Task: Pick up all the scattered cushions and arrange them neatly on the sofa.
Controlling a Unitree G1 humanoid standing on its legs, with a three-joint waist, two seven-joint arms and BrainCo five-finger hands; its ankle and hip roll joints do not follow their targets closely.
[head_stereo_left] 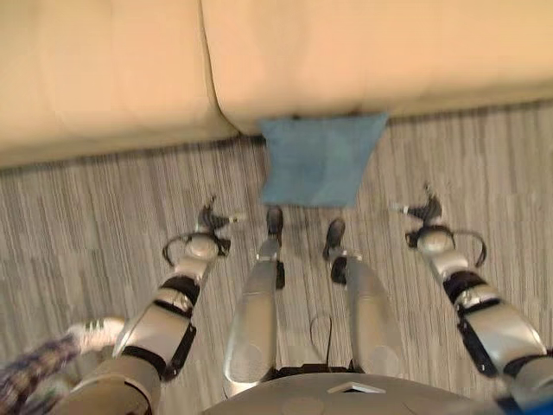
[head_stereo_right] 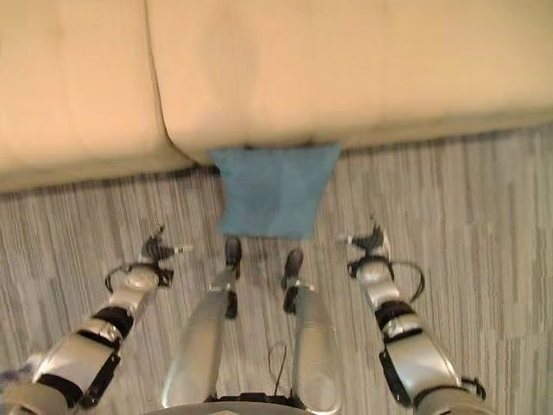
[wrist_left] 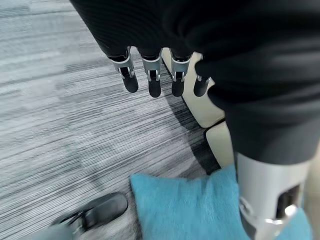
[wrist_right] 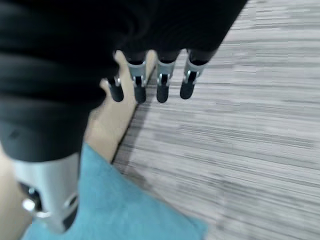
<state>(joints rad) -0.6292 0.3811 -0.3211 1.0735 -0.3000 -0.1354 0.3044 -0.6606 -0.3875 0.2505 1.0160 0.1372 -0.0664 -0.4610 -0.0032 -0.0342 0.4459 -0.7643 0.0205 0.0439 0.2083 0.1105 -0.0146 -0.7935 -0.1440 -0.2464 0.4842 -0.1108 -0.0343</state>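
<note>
Stretching across the far side of the scene: a cream sofa, two seat cushions meeting at a seam, bare of any throw cushion. Running beneath everything: grey striped carpet.

Lying on that carpet, dead ahead and centred between the arms: a blue cushion, far edge touching or tucked just under the sofa's front, near edge pointing back toward the robot. Roughly square, slightly wider along the sofa's front than deep, so no strong long axis to line up with.

Hanging low to either side, apart from the cushion and a little nearer the robot than its near edge: left hand and right hand. Fingers of the left extending straight and relaxed, holding nothing; fingers of the right doing the same, gripping nothing.

Sitting slightly closer to the cushion's near corner: the left hand, judging by the head views, though the gap is nearly even. Likely calling for reaching forward and inward from both sides.

Showing at the lower left: a person's shoe.
</note>
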